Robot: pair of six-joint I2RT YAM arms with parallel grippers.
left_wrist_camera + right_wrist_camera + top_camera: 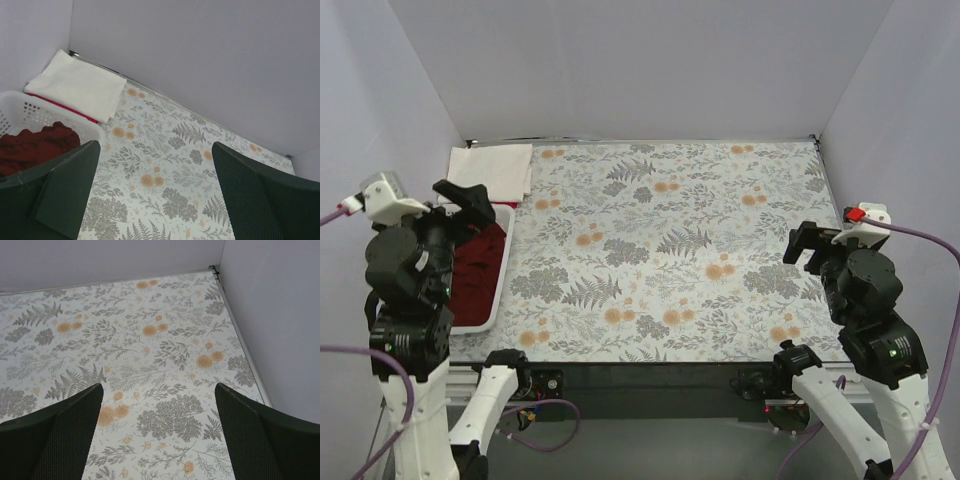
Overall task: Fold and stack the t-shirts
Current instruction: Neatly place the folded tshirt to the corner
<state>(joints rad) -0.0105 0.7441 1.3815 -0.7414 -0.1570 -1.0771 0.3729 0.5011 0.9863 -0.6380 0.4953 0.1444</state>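
A folded cream-white t-shirt (492, 170) lies at the table's far left corner and also shows in the left wrist view (80, 86). A thin crimson-pink edge (62, 105) peeks out from under its near side. A dark maroon t-shirt (480, 265) lies crumpled in the white basket (504, 268), also visible at the left wrist view's left edge (35, 147). My left gripper (473, 205) hangs open above the basket's far end, nothing between its fingers (67, 187). My right gripper (807, 245) hovers open and empty over the table's right side (157, 432).
The floral table cloth (670, 250) covers the table. Grey walls enclose the back and both sides. The white lattice basket (30, 107) stands along the left edge, just in front of the folded shirts.
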